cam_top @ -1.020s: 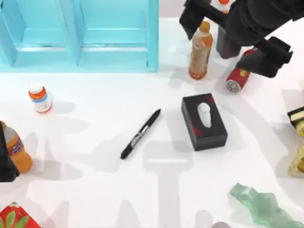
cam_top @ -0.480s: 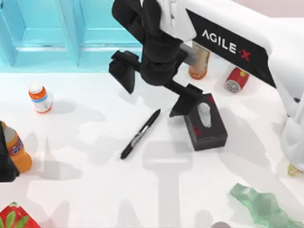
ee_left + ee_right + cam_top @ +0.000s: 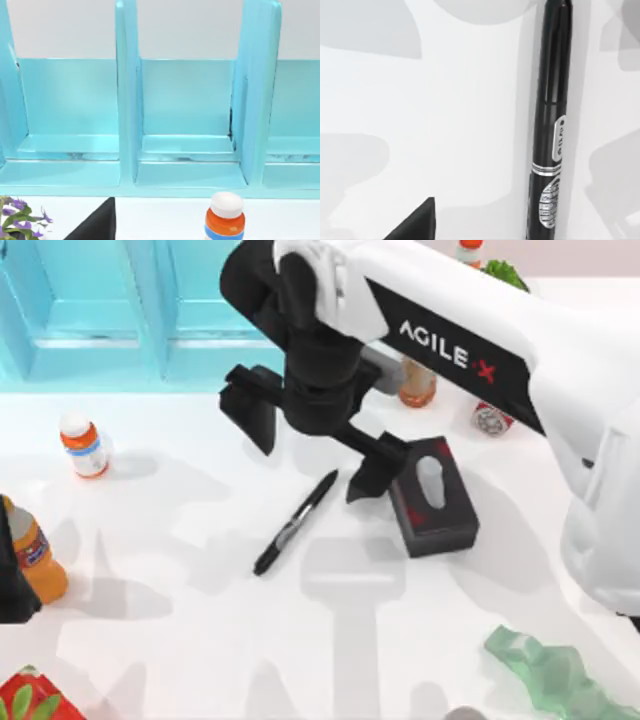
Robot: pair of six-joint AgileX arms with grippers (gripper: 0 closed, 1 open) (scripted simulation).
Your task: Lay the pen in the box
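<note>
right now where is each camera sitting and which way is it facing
Top view: above the table, looking down on the pen, black tissue box and blue shelf box; the right gripper hangs open over the pen, the left arm parked at the left edge.
Left wrist view: low, facing the blue shelf box's compartments and a white-capped bottle.
Right wrist view: close over the table, facing the pen; a dark fingertip shows.
Top and right wrist share the pen.

One pen [image 3: 296, 522], one black tissue box [image 3: 434, 498], one turquoise shelf unit [image 3: 120, 310], one red can [image 3: 493, 418], three orange bottles [image 3: 82, 445]
</note>
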